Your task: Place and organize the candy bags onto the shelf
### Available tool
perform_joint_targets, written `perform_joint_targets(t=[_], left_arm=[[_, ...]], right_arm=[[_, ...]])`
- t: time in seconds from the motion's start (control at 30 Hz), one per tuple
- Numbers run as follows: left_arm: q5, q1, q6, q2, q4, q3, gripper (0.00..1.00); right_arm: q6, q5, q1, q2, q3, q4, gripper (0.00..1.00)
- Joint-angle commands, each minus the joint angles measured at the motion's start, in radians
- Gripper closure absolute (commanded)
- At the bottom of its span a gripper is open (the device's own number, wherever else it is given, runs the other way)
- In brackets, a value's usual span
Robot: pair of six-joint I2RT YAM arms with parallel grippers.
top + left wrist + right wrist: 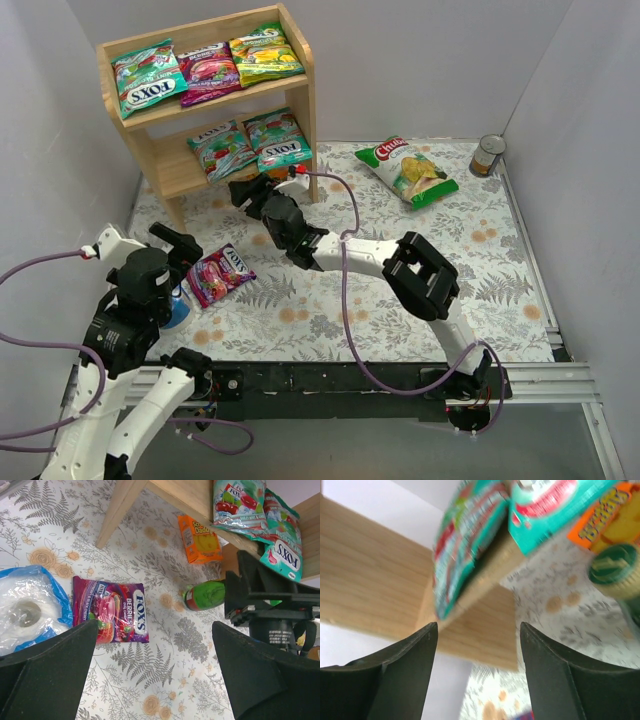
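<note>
Two grippers are reaching over the flowered table (pixel 480 260). Nearest, the left gripper (pixel 178 243) is hovering high with its jaws spread wide and nothing between them. Close to it, a magenta candy bag (pixel 222 274) is lying flat on the table, next to a blue plastic wrapper (pixel 178 310). Further in, the right gripper (pixel 248 190) is pointing at the front of the shelf (pixel 306 120). Its jaws are also standing apart and gripping nothing. Behind it, a first teal bag (pixel 222 150) and a second teal bag (pixel 278 142) are lying side by side on the lower tier. On the upper tier, a third teal bag (pixel 150 78), a purple bag (pixel 208 72) and a yellow-green bag (pixel 264 55) are sitting in a row. Right of the shelf, a chip bag (pixel 408 170) and a can (pixel 488 156) are resting near the back wall.
</note>
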State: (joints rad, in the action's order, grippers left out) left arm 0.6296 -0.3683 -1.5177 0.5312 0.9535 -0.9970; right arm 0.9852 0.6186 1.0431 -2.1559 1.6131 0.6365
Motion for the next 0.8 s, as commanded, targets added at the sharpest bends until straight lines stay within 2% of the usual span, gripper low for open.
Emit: perform_joint_targets(t=[0.0, 0.13, 0.27, 0.4, 0.53, 0.63, 0.77], left_arm=[[-0.016, 0.002, 0.031, 0.032, -0.033, -0.022, 0.02], [-0.025, 0.002, 0.051, 0.056, -0.055, -0.029, 0.02], [-0.053, 0.002, 0.067, 0.075, -0.071, -0.025, 0.02], [-0.138, 0.002, 0.09, 0.088, -0.101, 0.018, 0.02], [-0.209, 0.002, 0.08, 0.115, -0.133, 0.07, 0.02], [-0.244, 0.002, 0.079, 0.138, -0.147, 0.101, 0.02], [-0.251, 0.002, 0.068, 0.148, -0.154, 0.121, 0.02]], right_arm=[[-0.086, -0.074, 0.015, 0.117, -0.116, 0.083, 0.25], [-0.193, -0.219, 0.021, 0.165, -0.079, -0.059, 0.23], [-0.337, -0.341, 0.029, 0.203, -0.12, -0.159, 0.23], [-0.512, -0.479, 0.032, 0.229, -0.186, -0.236, 0.21], [-0.608, -0.678, 0.031, 0.222, -0.211, -0.348, 0.19], [-0.677, -0.749, 0.034, 0.185, -0.228, -0.399, 0.19], [-0.741, -0.729, 0.034, 0.124, -0.217, -0.411, 0.16]])
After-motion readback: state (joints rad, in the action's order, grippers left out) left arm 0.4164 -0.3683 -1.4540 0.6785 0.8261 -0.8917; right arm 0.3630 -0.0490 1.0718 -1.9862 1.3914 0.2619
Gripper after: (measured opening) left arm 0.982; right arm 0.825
